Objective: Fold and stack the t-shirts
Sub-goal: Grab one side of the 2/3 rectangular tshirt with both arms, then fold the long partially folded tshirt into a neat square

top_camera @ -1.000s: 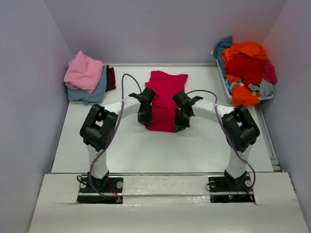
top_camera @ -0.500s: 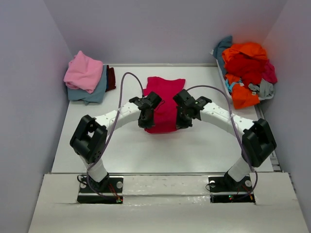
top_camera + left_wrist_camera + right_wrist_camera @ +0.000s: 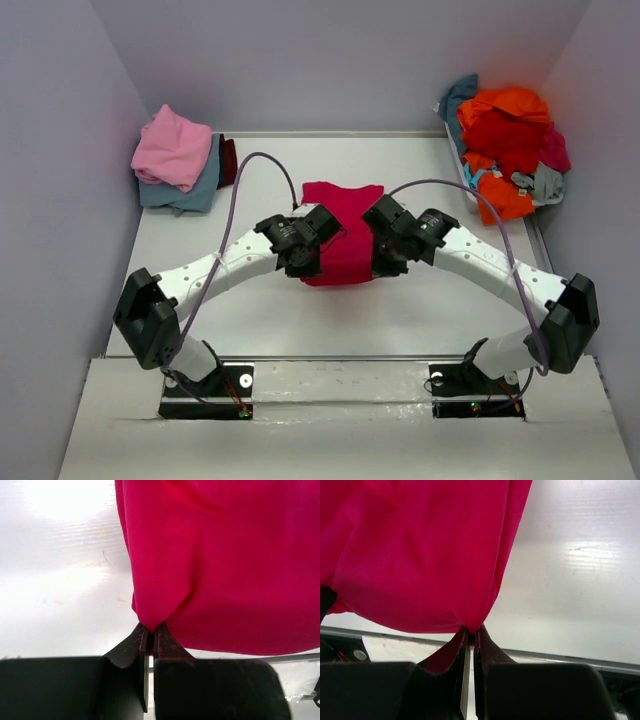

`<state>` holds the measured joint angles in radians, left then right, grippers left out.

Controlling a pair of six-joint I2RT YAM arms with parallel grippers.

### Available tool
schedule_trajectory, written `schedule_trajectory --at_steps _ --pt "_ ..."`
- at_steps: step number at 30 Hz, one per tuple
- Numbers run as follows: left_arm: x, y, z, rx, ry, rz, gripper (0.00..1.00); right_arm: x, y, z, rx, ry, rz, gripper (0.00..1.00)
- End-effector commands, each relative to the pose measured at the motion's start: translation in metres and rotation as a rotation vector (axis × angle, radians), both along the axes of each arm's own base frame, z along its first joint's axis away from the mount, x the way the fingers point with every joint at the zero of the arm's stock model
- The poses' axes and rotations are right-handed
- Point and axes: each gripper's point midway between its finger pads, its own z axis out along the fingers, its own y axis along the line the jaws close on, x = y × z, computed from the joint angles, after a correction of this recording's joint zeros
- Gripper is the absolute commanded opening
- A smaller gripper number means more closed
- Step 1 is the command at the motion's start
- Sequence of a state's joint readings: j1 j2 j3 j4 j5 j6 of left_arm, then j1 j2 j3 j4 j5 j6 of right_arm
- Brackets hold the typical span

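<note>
Our left gripper (image 3: pixel 150 628) is closed tight on a small pinch of the magenta-red t-shirt (image 3: pixel 343 225). Our right gripper (image 3: pixel 471 630) is closed in the same way on the opposite side of the same shirt. The cloth is held up between the two and hangs down from the fingertips over the white table (image 3: pixel 300 320). Well apart to the left of the left gripper, in the back corner, is a folded stack. It has a pink t-shirt (image 3: pixel 172 147) on top and a dusty blue one (image 3: pixel 190 188) under it, and a maroon one (image 3: pixel 229 160) shows only a narrow edge. Well apart to the right of the right gripper lies a loose pile (image 3: pixel 505 140) of orange, red, teal and grey shirts. A white rim (image 3: pixel 456 158) shows under the pile, and we cannot tell its shape or count the shirts. The purple cables (image 3: pixel 238 195) arch over the table on the outer side of each gripper and do not touch the shirt. From above, the gripper bodies cover their own fingertips and both side edges of the shirt. In the wrist views the cloth fills a large part of the picture, is cut off at the frame, and hides the table behind it.
</note>
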<state>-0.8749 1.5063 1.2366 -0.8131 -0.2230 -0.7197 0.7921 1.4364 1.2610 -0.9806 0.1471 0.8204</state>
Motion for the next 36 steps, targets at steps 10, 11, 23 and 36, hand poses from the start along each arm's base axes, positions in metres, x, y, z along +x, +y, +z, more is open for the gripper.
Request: schedule_trajectory --at_steps 10,11,23,36 --pt "-0.043 0.041 0.047 0.017 -0.136 0.114 0.06 -0.046 -0.025 0.045 -0.046 -0.076 -0.049 0.07" --pt "-0.043 0.042 0.049 0.015 -0.153 0.116 0.06 -0.047 -0.024 0.047 -0.046 -0.083 -0.045 0.07" --pt "0.001 0.025 0.090 0.056 -0.316 0.118 0.06 -0.010 -0.014 0.055 -0.118 -0.191 -0.091 0.07" --pt "0.097 0.028 0.099 0.080 -0.348 0.166 0.06 0.063 -0.018 0.059 -0.151 -0.248 -0.140 0.07"
